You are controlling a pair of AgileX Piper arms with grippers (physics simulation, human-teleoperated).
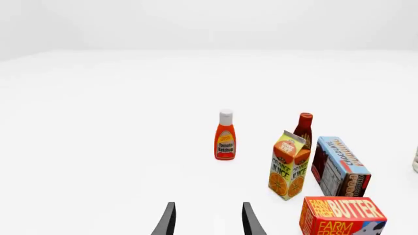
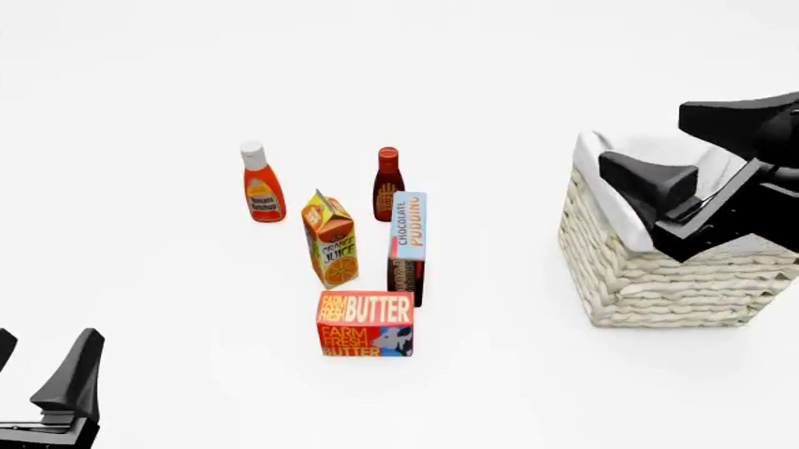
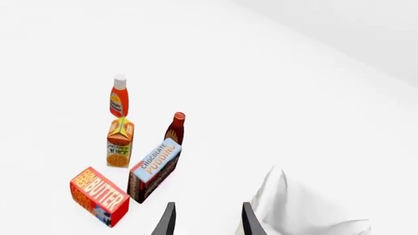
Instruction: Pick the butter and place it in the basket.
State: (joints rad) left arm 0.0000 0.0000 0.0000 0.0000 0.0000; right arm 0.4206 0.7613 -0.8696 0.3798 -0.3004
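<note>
The butter [image 2: 365, 324] stood on the table [image 2: 150, 112], nearest of the groceries, well apart from both tools. The left tool [image 1: 207, 220] was spread and empty, low at near left. The right tool [image 3: 207, 220], spread, empty, hung above the basket [image 2: 649, 271].

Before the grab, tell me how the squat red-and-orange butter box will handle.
The squat red-and-orange butter box looks stiff with flat faces, so open fingers should clamp it squarely. Low and wide, it probably slides rather than tips. A push away from the arms may topple the tall chocolate pudding box close behind.
</note>
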